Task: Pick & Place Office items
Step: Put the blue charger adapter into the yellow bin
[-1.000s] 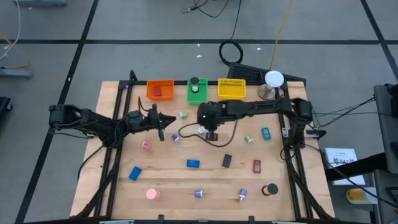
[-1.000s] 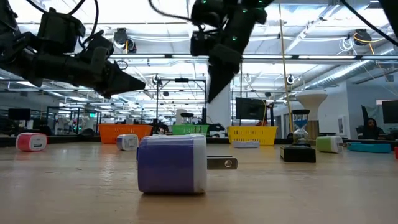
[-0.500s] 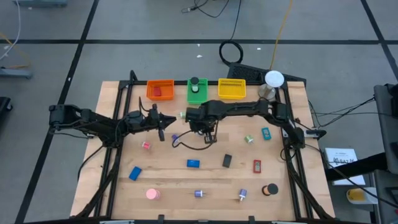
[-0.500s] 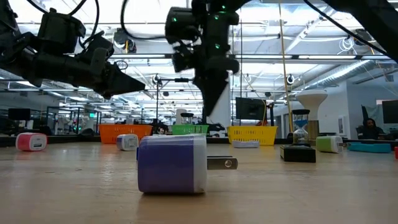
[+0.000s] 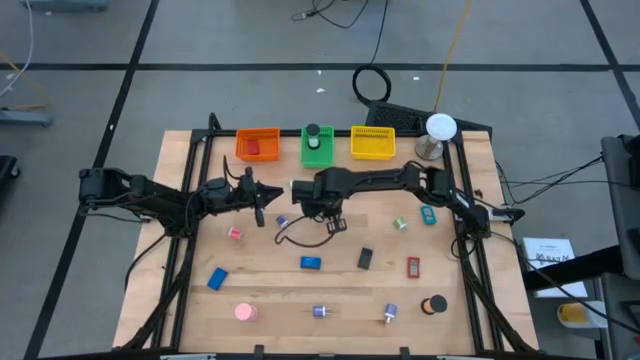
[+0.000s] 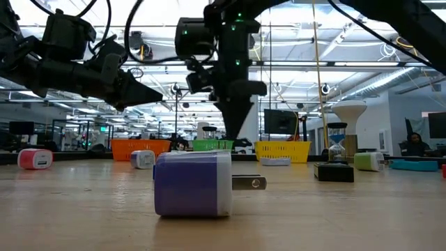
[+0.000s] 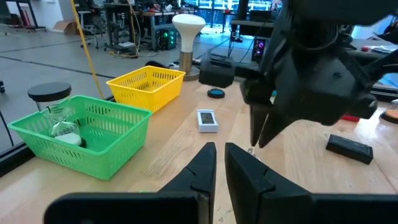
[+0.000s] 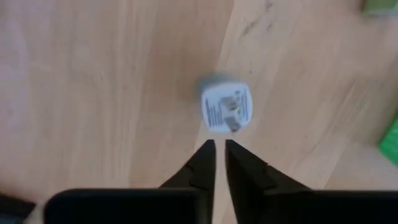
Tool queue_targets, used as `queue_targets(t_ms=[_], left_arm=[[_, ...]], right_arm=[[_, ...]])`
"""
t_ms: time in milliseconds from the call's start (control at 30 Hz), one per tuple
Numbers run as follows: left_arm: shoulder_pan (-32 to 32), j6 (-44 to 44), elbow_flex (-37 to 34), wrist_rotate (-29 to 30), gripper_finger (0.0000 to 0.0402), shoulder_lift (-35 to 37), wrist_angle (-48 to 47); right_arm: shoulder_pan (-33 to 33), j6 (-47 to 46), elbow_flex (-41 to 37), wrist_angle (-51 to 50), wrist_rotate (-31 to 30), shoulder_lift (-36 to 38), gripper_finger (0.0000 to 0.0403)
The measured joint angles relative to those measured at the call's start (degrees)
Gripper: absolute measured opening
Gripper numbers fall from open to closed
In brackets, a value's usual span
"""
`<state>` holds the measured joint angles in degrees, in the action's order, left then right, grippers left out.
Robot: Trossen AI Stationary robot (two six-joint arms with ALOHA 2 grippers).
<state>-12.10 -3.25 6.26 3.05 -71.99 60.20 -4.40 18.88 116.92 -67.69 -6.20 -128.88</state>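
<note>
We see the right pincer (image 5: 300, 190) reached far across the wooden table (image 5: 270, 290) toward its middle, just in front of the green bin (image 5: 318, 147). In its wrist view its two dark fingers (image 8: 202, 163) stand nearly together with only a thin slit between them, holding nothing, and they point down at a small white charger block (image 8: 227, 110) that lies on the wood just beyond the tips, apart from them. From the low view this pincer hangs above the table with its tips clear of the surface.

The left pincer (image 5: 262, 205) hovers near the right one, on the left half of the table, and in its wrist view its fingers (image 7: 202, 171) are likewise almost together and empty.

The other office items lie scattered on the table: a purple charger (image 6: 193, 183) close to the low camera, a blue block (image 5: 311, 263), a black block (image 5: 365, 258), a red piece (image 5: 413, 267), and a pink round piece (image 5: 245, 312). An orange bin (image 5: 257, 144) and a yellow bin (image 5: 373, 143) flank the green one.
</note>
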Motion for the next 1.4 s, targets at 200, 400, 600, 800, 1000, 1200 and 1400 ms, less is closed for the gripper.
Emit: queue_targets(t_ms=[200,400,600,800,1000,1200,1400], left_arm=[[0.00,0.00,0.00,0.00,0.0037,0.00,0.02],[0.00,0.00,0.00,-0.01,0.0037,0.00,0.02],[0.00,0.00,0.00,-0.02,0.0037,0.00,0.02],[0.00,0.00,0.00,-0.02,0.0037,0.00,0.02],[0.00,0.00,0.00,-0.02,0.0037,0.00,0.02],[0.00,0.00,0.00,-0.02,0.0037,0.00,0.02],[0.00,0.00,0.00,-0.02,0.0037,0.00,0.02]], right_arm=[[0.02,0.12,0.07,1.14,0.03,0.59,0.0131],[-0.09,0.47,0.05,3.06,0.30,1.00,0.0214],[-0.12,2.89,-4.34,8.07,1.51,0.91,0.0230],[-0.76,2.83,-6.79,12.22,3.33,0.81,0.0203],[-1.41,2.85,-8.48,13.23,3.31,0.81,0.0173],[-1.55,2.66,-9.55,14.22,3.33,0.81,0.0152],[-1.79,1.14,-9.79,15.47,6.13,0.90,0.0136]])
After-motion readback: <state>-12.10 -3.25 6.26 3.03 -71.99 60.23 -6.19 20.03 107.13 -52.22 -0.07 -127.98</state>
